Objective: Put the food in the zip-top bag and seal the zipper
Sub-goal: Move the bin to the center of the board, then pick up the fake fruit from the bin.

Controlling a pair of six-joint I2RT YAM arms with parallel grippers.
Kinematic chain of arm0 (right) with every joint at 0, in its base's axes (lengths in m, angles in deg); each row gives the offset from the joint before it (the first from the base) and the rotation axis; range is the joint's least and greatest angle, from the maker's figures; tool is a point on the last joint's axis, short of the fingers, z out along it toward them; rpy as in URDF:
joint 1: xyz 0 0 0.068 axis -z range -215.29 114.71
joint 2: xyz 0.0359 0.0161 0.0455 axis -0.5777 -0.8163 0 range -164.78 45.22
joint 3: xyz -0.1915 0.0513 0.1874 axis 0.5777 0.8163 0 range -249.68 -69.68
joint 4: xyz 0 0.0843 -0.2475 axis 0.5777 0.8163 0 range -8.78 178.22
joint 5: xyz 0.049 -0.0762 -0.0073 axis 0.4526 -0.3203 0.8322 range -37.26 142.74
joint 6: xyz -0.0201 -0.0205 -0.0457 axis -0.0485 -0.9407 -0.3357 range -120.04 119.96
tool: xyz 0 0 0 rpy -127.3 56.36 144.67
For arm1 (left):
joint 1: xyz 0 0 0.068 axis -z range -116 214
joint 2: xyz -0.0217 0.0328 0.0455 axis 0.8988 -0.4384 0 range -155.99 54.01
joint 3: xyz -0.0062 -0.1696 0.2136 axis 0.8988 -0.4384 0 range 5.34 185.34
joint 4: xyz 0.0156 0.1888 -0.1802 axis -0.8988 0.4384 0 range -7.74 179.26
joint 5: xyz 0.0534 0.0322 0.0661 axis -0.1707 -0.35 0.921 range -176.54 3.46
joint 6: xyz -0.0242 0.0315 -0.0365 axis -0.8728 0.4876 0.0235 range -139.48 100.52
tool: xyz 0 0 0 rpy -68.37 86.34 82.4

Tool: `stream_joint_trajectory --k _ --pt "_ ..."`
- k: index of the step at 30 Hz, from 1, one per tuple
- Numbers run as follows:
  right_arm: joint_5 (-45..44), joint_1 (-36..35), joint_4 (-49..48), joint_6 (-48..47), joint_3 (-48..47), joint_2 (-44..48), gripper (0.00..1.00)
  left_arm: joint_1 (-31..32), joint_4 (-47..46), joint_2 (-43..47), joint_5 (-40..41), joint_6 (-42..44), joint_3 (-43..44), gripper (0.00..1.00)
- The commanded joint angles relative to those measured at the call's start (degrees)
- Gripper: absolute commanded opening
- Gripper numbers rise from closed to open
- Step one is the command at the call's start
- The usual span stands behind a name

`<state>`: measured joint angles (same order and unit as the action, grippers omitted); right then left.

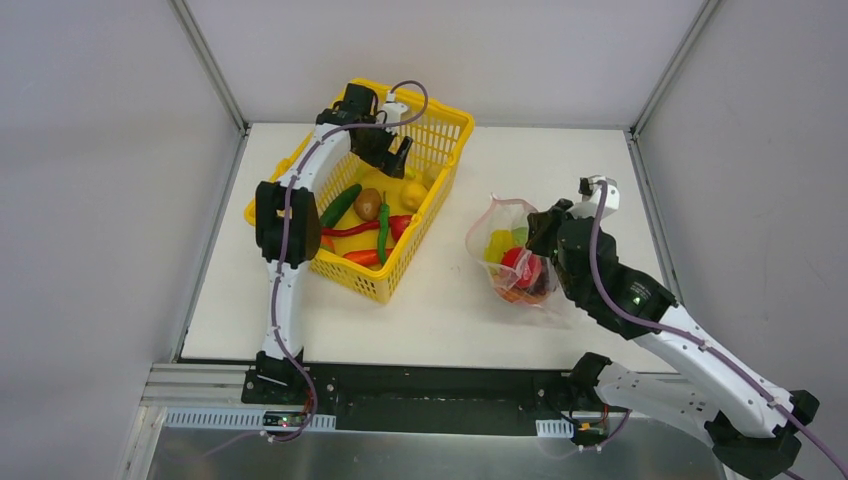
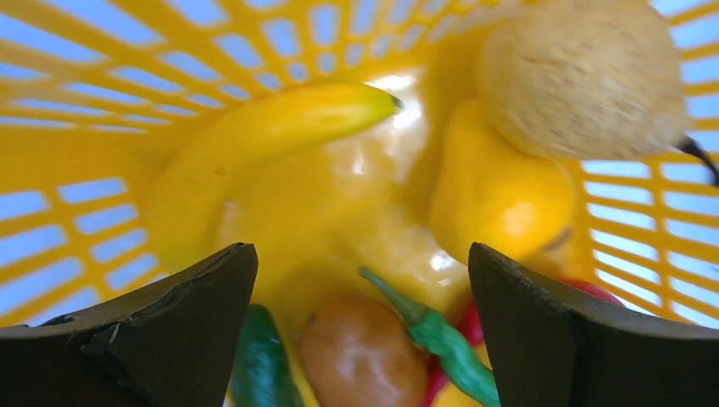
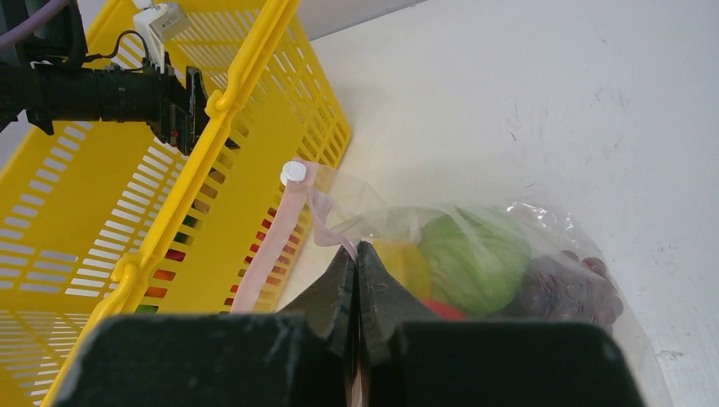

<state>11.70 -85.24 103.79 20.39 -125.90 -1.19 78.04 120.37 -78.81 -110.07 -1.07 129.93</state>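
One basket (image 1: 428,208) near bag (image 1: 487,224) (right pincer (image 3: 357,254) pinching it); left pincer (image 2: 363,256) agape inside.

The yellow lattice basket (image 1: 450,140), at ten o'clock on the white tabletop (image 1: 450,300), holds a yellow banana (image 2: 263,140) and a green chilli (image 2: 445,343) — the clear zip-top bag (image 3: 381,222) at three o'clock, with its pink zipper (image 3: 269,254), shows green cabbage (image 3: 479,263) and purple grapes (image 3: 568,288).

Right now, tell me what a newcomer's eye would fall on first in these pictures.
The bright yellow basket on the left of the table stands out first. It is heaped with toy vegetables, and the left tool hangs open inside it. To its right sits the clear zip-top bag, already holding a green cabbage, with its mouth edge pinched in the shut right tool.
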Motion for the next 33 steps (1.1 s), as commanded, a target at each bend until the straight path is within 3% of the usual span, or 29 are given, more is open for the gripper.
stream_joint_trajectory --k 1,7,16,23,27,33 --pt "0.6 0.3 -2.7 1.6 -1.5 2.5 0.0 2.5 -0.2 12.1 -4.7 -2.9 -6.9 0.98" --pt "3.1 0.2 -1.7 2.6 -0.2 5.2 0.0 2.6 -2.1 21.3 -11.8 -9.0 -20.1 0.98" --pt "8.4 0.3 -2.2 2.1 0.6 6.4 0.0 6.1 -1.6 25.6 -5.8 -11.1 -34.0 0.98" --pt "10.3 0.3 -2.8 1.4 1.5 5.7 0.0 9.3 -2.3 24.0 -0.9 -15.1 -36.5 0.95" --pt "12.0 0.3 -3.9 2.6 3.0 6.2 0.0 9.5 -10.1 24.7 -1.0 -20.8 -40.2 0.94" --pt "12.8 0.3 -4.0 3.4 3.9 7.3 0.0 10.2 -7.6 23.3 4.7 -22.0 -40.6 0.91"
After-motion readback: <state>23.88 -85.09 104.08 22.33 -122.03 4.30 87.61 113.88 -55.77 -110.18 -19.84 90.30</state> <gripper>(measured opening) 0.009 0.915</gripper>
